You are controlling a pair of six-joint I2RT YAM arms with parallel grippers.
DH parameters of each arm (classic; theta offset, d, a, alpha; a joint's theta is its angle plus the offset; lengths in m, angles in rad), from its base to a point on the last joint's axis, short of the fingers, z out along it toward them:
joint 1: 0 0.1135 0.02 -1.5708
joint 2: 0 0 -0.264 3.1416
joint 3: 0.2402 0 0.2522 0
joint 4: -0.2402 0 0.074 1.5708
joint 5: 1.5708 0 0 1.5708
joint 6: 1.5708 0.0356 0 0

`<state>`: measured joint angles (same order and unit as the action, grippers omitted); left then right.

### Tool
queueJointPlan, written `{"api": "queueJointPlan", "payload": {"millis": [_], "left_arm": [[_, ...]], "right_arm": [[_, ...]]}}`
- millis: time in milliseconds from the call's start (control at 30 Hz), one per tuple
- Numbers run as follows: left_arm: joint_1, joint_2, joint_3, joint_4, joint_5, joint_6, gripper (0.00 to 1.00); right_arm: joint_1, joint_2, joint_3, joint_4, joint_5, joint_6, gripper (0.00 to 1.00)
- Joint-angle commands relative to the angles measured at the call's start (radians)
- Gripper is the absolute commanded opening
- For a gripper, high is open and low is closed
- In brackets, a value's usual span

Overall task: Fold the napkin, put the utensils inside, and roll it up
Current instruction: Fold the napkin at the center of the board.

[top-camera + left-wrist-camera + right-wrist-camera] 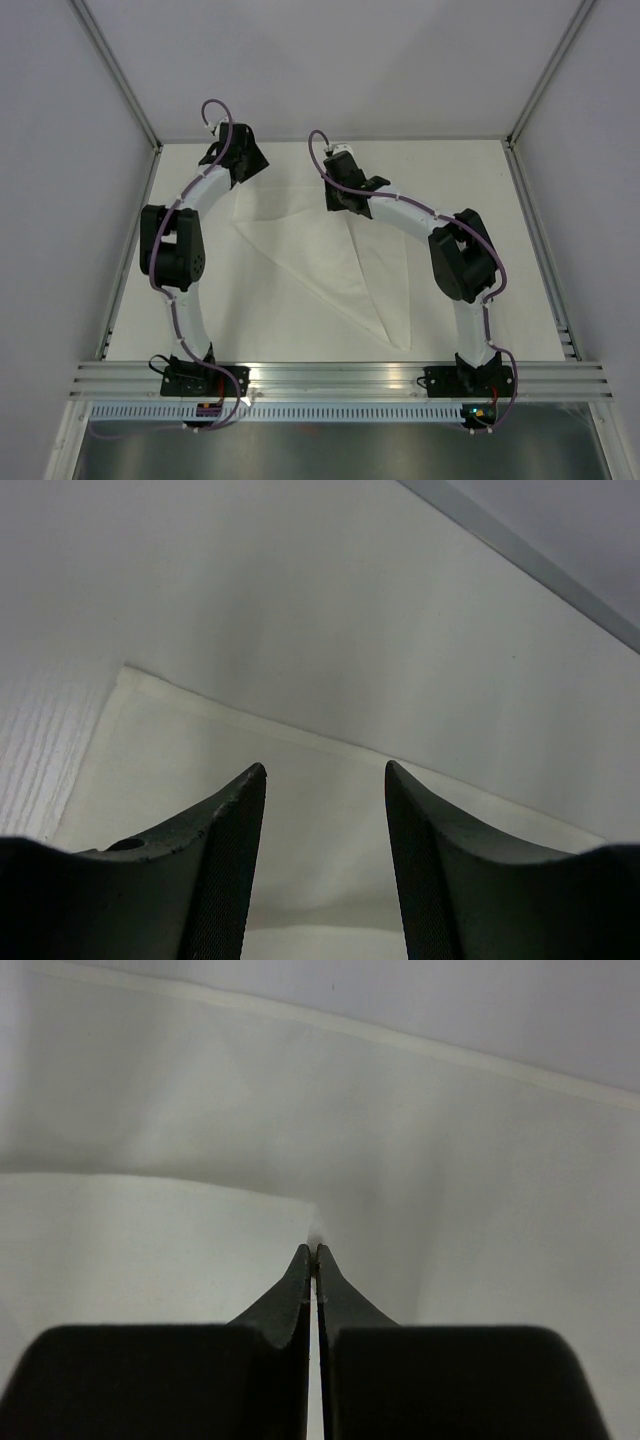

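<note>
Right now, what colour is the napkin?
Cream-white napkin, slightly warmer than the table; the left wrist view shows it best.

Napkin (330, 262) lies flat in the middle of table (470, 190), btw. the two arms. Left gripper (325, 772) is above its far-left corner. Right gripper (312, 1250) is at its far-right corner.

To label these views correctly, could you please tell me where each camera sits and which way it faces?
Top external: above and behind the bases, looking down on the white tabletop and thin white cloth napkin; both arms show.
Left wrist: on the left arm, looking past the open left gripper at a napkin corner.
Right wrist: looking past the shut right gripper at another corner.
Shared: all show the napkin.
</note>
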<state>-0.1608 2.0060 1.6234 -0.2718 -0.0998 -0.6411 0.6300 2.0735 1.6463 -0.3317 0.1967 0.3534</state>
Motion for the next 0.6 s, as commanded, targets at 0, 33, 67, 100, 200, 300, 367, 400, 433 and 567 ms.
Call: {"api": "queueJointPlan", "payload": {"millis": [0,33,67,100,200,300,367,400,433,567], "left_arm": [[0.007,0.045,0.027,0.06,0.008,-0.029,0.57],[0.007,0.056,0.032,0.06,0.006,-0.031,0.57],[0.01,0.065,0.035,0.059,0.009,-0.034,0.57],[0.012,0.072,0.036,0.06,0.009,-0.037,0.57],[0.02,0.111,0.064,0.04,0.017,-0.051,0.57],[0.026,0.149,0.09,0.011,0.018,-0.061,0.57],[0.026,0.168,0.104,0.006,0.02,-0.068,0.57],[0.027,0.174,0.115,0.002,0.017,-0.066,0.57],[0.027,0.181,0.122,-0.006,0.017,-0.068,0.57],[0.03,0.226,0.167,-0.043,0.0,-0.071,0.57]], "right_arm": [[-0.029,-0.067,-0.025,0.068,0.023,-0.016,0.01],[-0.03,-0.069,-0.025,0.074,0.02,-0.017,0.0],[-0.035,-0.069,-0.025,0.074,0.018,-0.017,0.0],[-0.038,-0.069,-0.025,0.076,0.02,-0.021,0.0],[-0.05,-0.067,-0.023,0.079,0.02,-0.021,0.0],[-0.065,-0.066,-0.025,0.086,0.014,-0.021,0.0],[-0.075,-0.064,-0.025,0.089,0.001,-0.021,0.0],[-0.085,-0.066,-0.025,0.094,0.0,-0.022,0.0],[-0.088,-0.066,-0.028,0.097,0.003,-0.022,0.0],[-0.11,-0.061,-0.029,0.1,-0.008,-0.021,0.01]]}}
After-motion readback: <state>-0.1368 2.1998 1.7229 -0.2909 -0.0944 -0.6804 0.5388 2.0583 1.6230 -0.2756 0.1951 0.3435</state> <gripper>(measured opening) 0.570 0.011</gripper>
